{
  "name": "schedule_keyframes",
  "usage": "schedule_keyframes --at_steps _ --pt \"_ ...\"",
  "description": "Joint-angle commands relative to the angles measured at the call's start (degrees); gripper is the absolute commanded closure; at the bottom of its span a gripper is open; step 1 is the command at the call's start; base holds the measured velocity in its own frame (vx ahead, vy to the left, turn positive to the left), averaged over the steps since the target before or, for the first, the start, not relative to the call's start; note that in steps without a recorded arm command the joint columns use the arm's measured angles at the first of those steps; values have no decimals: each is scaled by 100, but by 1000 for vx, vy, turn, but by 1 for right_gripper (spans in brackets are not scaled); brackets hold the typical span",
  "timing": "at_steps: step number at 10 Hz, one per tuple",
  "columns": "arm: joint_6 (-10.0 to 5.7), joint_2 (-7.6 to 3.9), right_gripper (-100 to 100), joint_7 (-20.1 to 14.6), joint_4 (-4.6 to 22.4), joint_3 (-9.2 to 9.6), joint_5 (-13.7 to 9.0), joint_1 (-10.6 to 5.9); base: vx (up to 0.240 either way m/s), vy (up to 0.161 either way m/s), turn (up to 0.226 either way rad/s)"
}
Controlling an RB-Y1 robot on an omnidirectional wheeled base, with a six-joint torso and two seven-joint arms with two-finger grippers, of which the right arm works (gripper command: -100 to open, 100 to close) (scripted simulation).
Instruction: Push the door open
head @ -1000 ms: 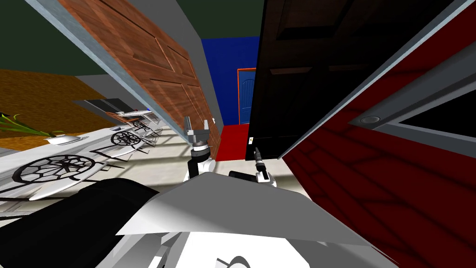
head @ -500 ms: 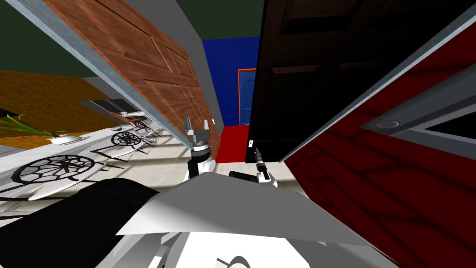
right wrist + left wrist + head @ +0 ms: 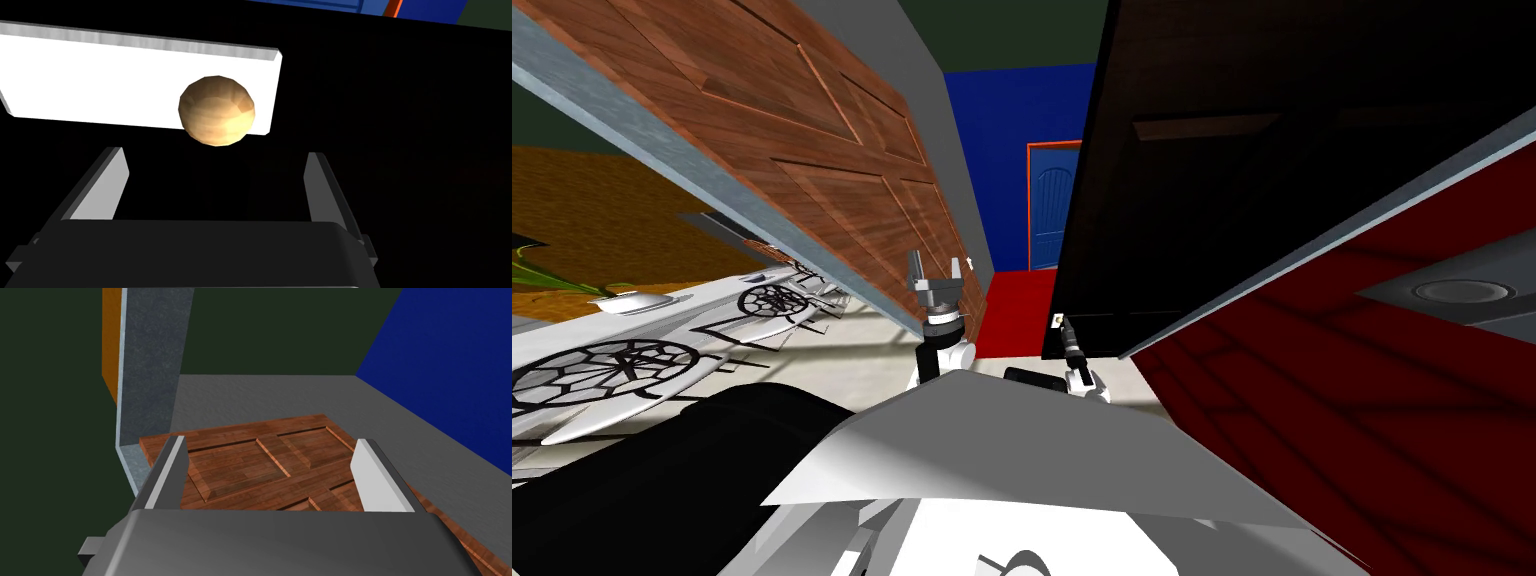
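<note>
Black door (image 3: 1232, 200) stands just ahead of the open right gripper (image 3: 214, 152) near its tan knob (image 3: 217, 110), so the reach seems done and a forward press comes next; left gripper (image 3: 270, 440) hangs open

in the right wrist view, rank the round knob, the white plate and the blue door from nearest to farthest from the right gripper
From the right gripper, whose fingers are open:
1. knob: just ahead of the fingertips, roughly centred between them.
2. white plate: right behind the knob, flat on the dark door.
3. blue door: far off, past the dark door's edge, at the end of the passage.
</note>
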Motion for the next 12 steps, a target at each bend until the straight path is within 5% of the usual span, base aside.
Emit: schedule_keyframes --at_steps 1,2,3,4,9,12 --pt "7 137 -100 0 13 -20 -10 -16 209 39 23" --pt "7 238 -100 2 23 -29 -15 -24 165 29 -9" --pt "5 169 -100 0 16 -26 -13 -8 57 11 -8" --pt "5 169 100 0 16 -26 -13 -8 -9 -2 7" --pt "5 169 100 0 16 -26 -13 -8 -9 -2 1" --pt "9 25 100 39 25 -151 -74 -12 133 57 -26"
